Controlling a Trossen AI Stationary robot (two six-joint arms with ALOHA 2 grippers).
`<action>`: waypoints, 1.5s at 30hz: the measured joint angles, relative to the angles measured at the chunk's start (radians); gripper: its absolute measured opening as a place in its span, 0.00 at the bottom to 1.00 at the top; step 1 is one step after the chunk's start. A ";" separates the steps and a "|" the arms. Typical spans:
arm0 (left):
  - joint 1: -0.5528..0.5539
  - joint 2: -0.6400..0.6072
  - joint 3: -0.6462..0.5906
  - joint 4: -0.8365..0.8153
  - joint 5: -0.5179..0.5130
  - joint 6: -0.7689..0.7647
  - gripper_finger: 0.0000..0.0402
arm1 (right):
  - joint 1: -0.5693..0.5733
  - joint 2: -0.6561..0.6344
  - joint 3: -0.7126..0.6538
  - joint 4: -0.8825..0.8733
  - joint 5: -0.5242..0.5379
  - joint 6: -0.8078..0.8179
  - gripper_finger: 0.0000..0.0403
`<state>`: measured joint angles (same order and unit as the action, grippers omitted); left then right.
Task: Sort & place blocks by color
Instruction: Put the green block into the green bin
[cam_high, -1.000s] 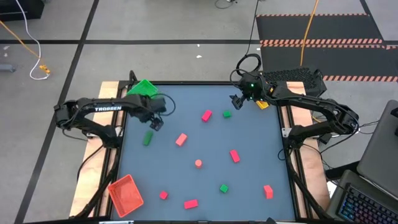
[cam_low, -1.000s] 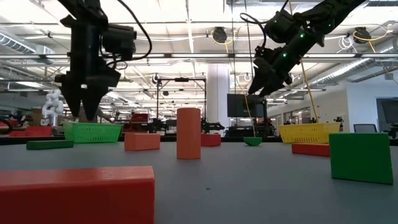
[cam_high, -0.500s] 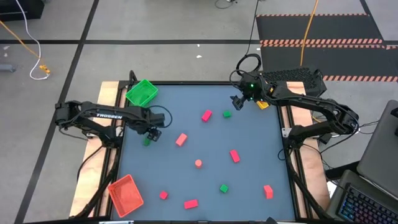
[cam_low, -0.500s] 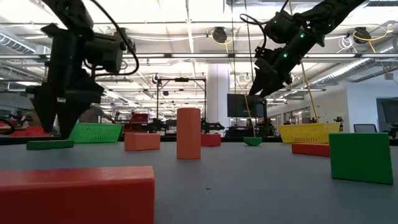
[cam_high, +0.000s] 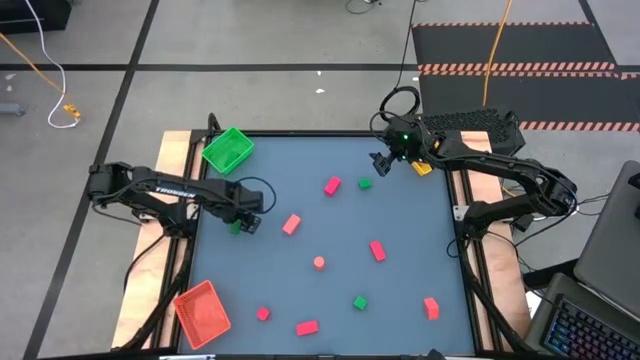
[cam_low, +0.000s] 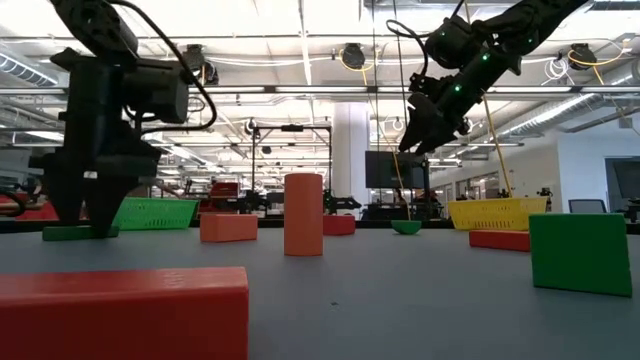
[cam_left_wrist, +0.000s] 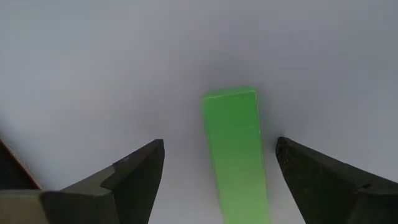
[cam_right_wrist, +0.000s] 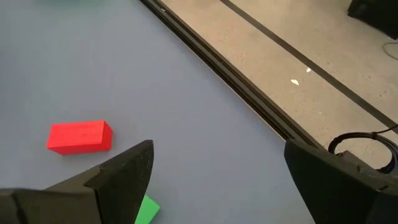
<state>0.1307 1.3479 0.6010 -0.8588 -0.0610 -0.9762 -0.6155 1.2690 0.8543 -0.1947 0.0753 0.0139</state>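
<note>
The left gripper (cam_high: 240, 222) is lowered at about nine o'clock on the grey table (cam_high: 400, 240), its jaws spread wide to either side of a green bar (cam_left_wrist: 236, 152) that lies flat on the surface; in the left wrist view both dark fingers (cam_left_wrist: 134, 171) stand clear of the bar, so nothing is gripped. In the low view the same gripper (cam_low: 85, 225) is seen reaching down to table level over the bar's end (cam_low: 62, 233). The right gripper (cam_high: 380, 163) is held above the table near one o'clock, its jaws fully spread and empty, with a small green block (cam_high: 365, 183) and a pink-red block (cam_high: 332, 185) just below it. The remaining blocks are scattered over the table: a salmon block (cam_high: 291, 224) near the centre, a round one (cam_high: 319, 262) toward six o'clock, a red bar (cam_high: 377, 250) at about four o'clock, and others along the six o'clock edge, among them a green cube (cam_high: 359, 302). A green tray (cam_high: 228, 149) is set at eleven o'clock and a red tray (cam_high: 203, 312) at seven o'clock. What appears to be a yellow tray (cam_low: 497, 213) is seen in the low view; in the high view it is mostly hidden by the right arm.
</note>
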 joint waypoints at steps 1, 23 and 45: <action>-0.002 0.000 0.000 0.000 -0.003 0.007 0.77 | 0.000 0.000 0.000 0.000 0.000 0.000 0.88; 0.187 0.001 0.170 -0.054 -0.089 0.316 0.21 | 0.000 0.000 0.000 0.002 0.001 0.000 0.88; 0.753 0.007 0.382 0.002 -0.302 0.790 0.24 | 0.000 0.000 0.000 0.003 0.001 0.000 0.88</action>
<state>0.8837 1.3548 0.9829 -0.8567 -0.3634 -0.1860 -0.6155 1.2690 0.8543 -0.1921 0.0765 0.0142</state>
